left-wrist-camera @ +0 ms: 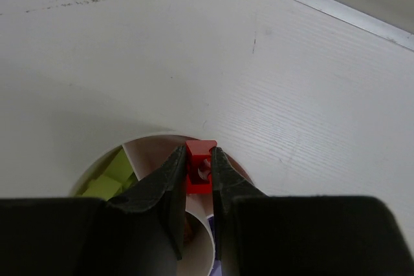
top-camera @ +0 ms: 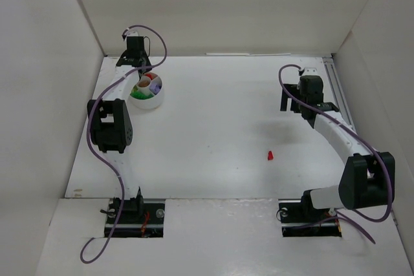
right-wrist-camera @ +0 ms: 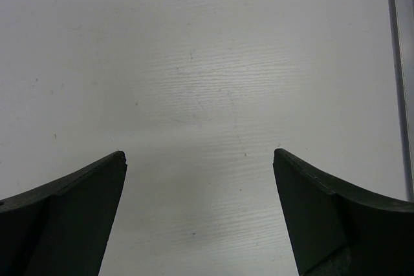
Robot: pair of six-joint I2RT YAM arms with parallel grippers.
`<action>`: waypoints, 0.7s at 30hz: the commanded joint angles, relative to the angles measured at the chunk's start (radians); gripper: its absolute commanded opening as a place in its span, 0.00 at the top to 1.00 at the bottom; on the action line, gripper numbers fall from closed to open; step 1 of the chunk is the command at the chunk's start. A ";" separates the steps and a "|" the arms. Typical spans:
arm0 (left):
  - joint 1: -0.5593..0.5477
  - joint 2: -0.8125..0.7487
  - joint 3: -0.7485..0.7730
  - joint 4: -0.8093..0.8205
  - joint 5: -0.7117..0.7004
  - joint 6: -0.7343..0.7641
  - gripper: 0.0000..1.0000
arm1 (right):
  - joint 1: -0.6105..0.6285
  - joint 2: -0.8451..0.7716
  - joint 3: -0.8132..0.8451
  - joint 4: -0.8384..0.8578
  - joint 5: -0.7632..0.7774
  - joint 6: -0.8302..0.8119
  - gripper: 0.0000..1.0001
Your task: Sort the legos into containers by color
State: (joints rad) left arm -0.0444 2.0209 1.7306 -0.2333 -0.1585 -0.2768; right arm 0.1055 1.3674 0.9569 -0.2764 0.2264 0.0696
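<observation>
Left end effector (left-wrist-camera: 199, 171) — clamped tight on a red lego (left-wrist-camera: 200, 159), one finger pressed to each side. Hovers over the far rim of the dish (left-wrist-camera: 149, 139), above the open compartment between two dividers. Lime legos (left-wrist-camera: 107, 182) — piled in the compartment left of the fingers in the wrist view. Seen from above: green legos (top-camera: 138, 92) and purple legos (top-camera: 156, 86) in separate compartments, dish at far left of the surface (top-camera: 213, 114). Right end effector (right-wrist-camera: 200, 159) — fingers spread wide, gripping nothing, over bare surface at far right. Second red lego (top-camera: 270, 155) — loose on the surface, near the right arm, well apart from the dish.
</observation>
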 commanded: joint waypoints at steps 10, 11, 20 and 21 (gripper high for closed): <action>0.009 -0.011 0.018 -0.028 -0.024 0.016 0.95 | -0.004 0.010 0.060 0.032 -0.010 -0.021 0.00; 0.009 -0.011 0.018 -0.028 -0.033 0.016 0.93 | -0.004 0.010 0.060 0.032 -0.019 -0.021 0.00; 0.009 -0.021 0.009 -0.038 -0.032 0.016 0.73 | -0.004 0.001 0.060 0.032 -0.019 -0.030 0.00; 0.009 -0.030 0.009 -0.038 -0.032 0.016 0.70 | -0.004 0.001 0.060 0.032 -0.019 -0.030 0.00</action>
State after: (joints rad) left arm -0.0433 2.0216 1.7302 -0.2691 -0.1837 -0.2691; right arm 0.1055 1.3773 0.9737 -0.2764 0.2134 0.0521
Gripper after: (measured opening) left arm 0.288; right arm 0.995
